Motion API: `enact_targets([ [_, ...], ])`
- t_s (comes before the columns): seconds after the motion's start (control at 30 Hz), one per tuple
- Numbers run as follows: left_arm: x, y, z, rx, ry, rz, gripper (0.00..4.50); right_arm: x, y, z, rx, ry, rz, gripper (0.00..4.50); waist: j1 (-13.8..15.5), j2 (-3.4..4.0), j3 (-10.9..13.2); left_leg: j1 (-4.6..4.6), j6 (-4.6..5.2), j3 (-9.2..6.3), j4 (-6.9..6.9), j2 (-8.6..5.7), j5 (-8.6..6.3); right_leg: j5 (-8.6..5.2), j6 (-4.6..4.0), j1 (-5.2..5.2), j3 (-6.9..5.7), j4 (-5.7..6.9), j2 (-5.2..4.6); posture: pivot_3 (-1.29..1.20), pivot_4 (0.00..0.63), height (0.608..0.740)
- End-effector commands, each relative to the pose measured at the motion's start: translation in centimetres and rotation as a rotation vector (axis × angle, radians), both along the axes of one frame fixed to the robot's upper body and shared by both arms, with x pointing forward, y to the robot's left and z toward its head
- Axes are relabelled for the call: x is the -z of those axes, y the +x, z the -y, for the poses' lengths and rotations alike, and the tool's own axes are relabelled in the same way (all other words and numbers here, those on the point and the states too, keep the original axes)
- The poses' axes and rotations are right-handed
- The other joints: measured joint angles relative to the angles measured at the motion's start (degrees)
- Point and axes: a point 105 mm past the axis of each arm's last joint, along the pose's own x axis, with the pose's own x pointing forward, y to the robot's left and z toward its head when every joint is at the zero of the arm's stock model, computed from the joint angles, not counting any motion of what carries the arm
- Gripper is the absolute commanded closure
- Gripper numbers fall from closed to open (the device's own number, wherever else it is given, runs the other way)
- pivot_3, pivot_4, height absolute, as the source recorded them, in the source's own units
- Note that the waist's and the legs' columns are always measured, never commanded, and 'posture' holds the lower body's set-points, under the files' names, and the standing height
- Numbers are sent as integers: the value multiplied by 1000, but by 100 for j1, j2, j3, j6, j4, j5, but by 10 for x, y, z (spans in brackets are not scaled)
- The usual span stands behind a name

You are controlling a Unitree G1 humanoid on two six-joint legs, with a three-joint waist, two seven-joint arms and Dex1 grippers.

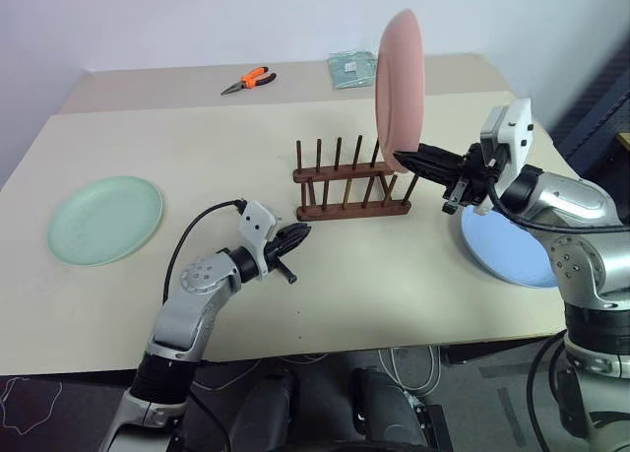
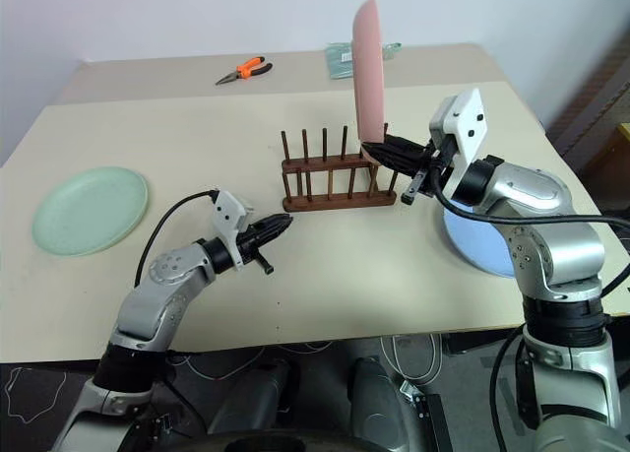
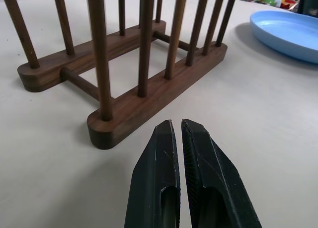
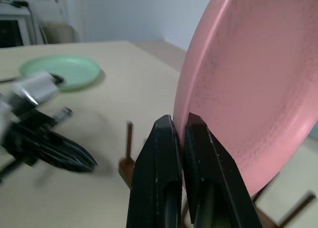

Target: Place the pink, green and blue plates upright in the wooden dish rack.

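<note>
1. You are on the first plate. Your right gripper [image 1: 406,158] is clamped on the lower rim of the pink plate [image 1: 400,76] and holds it on edge, upright, above the right end of the wooden dish rack [image 1: 352,188].
2. The rack stands near the middle of the worktop [image 1: 394,275], its two rows of pegs empty. No plate is in it yet, so I judge the task to be at an early stage.
3. Your left gripper [image 1: 293,237] has its fingers pressed together on nothing. It hangs just above the worktop near the rack's left end, pointing towards it.
4. The green plate [image 1: 104,219] lies flat at the far left of the worktop, well apart from the rack. The blue plate [image 1: 507,250] lies flat at the right, partly under your right arm.
5. Next move, as I read it: line the pink plate's rim up with a gap between pegs at the right end, then lower it straight down until it seats on the base. Keep the plate parallel to the peg pairs, or the rim may ride up on a peg.
6. Release only once the pegs take the weight; the rack is narrower than the plate and looks light enough to shift.
7. The orange-handled pliers [image 1: 249,79] on the far worktop are out of your way.
</note>
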Motion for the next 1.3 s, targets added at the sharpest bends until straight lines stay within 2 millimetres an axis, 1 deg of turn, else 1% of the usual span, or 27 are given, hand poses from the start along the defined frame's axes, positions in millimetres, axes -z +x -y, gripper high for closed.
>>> enact_targets([
  [0.03, -11, -5, 3, 22, -6, 45, 4266, -12, 2, 6, -9, -15, 54, 4473, 2, 0, 1, -1, 0, 1, 0, 0, 0, 0, 0, -1, 0, 0, 1, 0, 150, 739],
  [0.33, -11, -6, 7, 39, -7, 41, 4266, 9, 13, 24, -14, 17, -57, 4473, 1, 0, 2, -2, 0, 2, 0, 0, 0, 1, 1, -2, 0, 0, 1, 0, 150, 739],
  [0.43, -11, -6, 7, 43, -7, 41, 4266, 12, 15, 27, -12, 27, -79, 4473, 1, 0, 2, -2, 0, 2, 1, 0, 0, 1, 1, -2, 0, 0, 1, 0, 150, 739],
  [0.47, -11, -6, 7, 43, -7, 40, 4266, 11, 16, 28, 0, 22, -72, 3802, 1, 1, 3, -2, 0, 2, 0, 0, 0, 0, 0, -2, 0, 0, 1, 0, 150, 739],
  [0.5, -11, -6, 7, 43, -10, 36, 4266, 10, 18, 30, 17, 7, -55, 3522, 0, 1, 3, -2, 0, 2, 0, 0, 0, 0, 1, -2, 1, 0, 0, 0, 150, 739],
  [0.6, -9, -6, 6, 45, -14, 17, 4266, 4, 22, 36, 88, -46, 28, 1945, 1, 1, 3, -3, 0, 2, 0, 0, 0, 0, 1, -3, 1, 0, 0, 0, 150, 739],
  [0.63, -9, -6, 5, 44, -12, 15, 4014, 2, 24, 39, 120, -77, 65, 1454, 1, 1, 3, -4, 0, 3, 0, 0, 0, 0, 1, -4, 1, 0, 0, 0, 150, 739],
  [0.7, -9, -5, 1, 26, -14, 14, 3375, -2, 25, 45, 173, -143, 128, 1436, 4, 2, 3, -6, 0, 3, 0, -1, 0, 1, 1, -7, 1, 0, 1, 0, 150, 739],
  [0.8, -15, 1, -8, -25, -25, 33, 1922, -13, 22, 52, 228, -214, 210, 1436, 6, 1, 3, -16, -1, 5, 2, -1, 0, 2, 3, -17, 1, 2, 1, 0, 150, 739],
  [0.9, -26, 16, -32, -160, -32, 79, 367, -34, 16, 59, 278, -231, 272, 1436, 2, 3, 5, -31, -1, 5, 6, -1, 1, 3, 3, -35, 3, 8, 0, 0, 150, 739],
  [0.93, -31, 23, -45, -234, -40, 101, 17, -43, 14, 59, 290, -234, 296, 1175, 4, 3, 5, -40, -1, 5, 8, -1, 1, 6, 6, -46, 4, 13, 0, 0, 150, 739],
  [1.0, -43, 39, -81, -439, -47, 153, 0, -62, 5, 53, 280, -234, 351, 550, 1, 3, 5, -49, -3, 4, 9, 1, 2, 14, 17, -57, 3, 15, 0, 0, 150, 739],
  [1.03, -47, 45, -101, -544, -51, 169, 0, -69, 1, 46, 261, -234, 378, 34, -8, 3, 5, -51, -3, 4, 10, 2, 2, 16, 16, -60, 4, 16, 0, 0, 150, 739],
  [1.1, -51, 50, -123, -667, -71, 176, 0, -75, -4, 34, 233, -243, 412, 34, -10, 3, 5, -52, -3, 5, 8, 4, 2, 17, 16, -63, 4, 16, 1, 0, 150, 739],
  [1.13, -56, 51, -137, -738, -84, 194, 0, -76, -6, 24, 208, -263, 438, 34, -4, 3, 5, -52, -4, 4, 8, 5, 2, 17, 17, -63, 3, 15, 1, 0, 150, 739],
  [1.17, -59, 51, -145, -782, -93, 208, 0, -77, -8, 18, 192, -277, 455, 34, 4, 2, 6, -54, -4, 4, 7, 4, 2, 17, 17, -63, 3, 15, 1, 0, 150, 739],
  [1.23, -67, 46, -200, -1100, -65, 251, 0, -67, -18, -29, 32, -297, 485, 34, -11, -3, 8, -57, -4, 4, 9, 2, 2, 17, 18, -63, 1, 11, 2, 0, 150, 739],
  [1.27, -66, 39, -228, -1266, -62, 241, 0, -58, -23, -51, -41, -308, 489, 34, -35, -7, 10, -56, -4, 5, 9, 1, 2, 18, 19, -65, 3, 12, 3, 0, 150, 739],
  [1.3, -64, 29, -253, -1417, -75, 221, 0, -45, -24, -70, -97, -334, 479, 34, -74, -14, 10, -56, -5, 5, 10, 4, 3, 19, 18, -69, 6, 16, 2, 0, 150, 739],
])
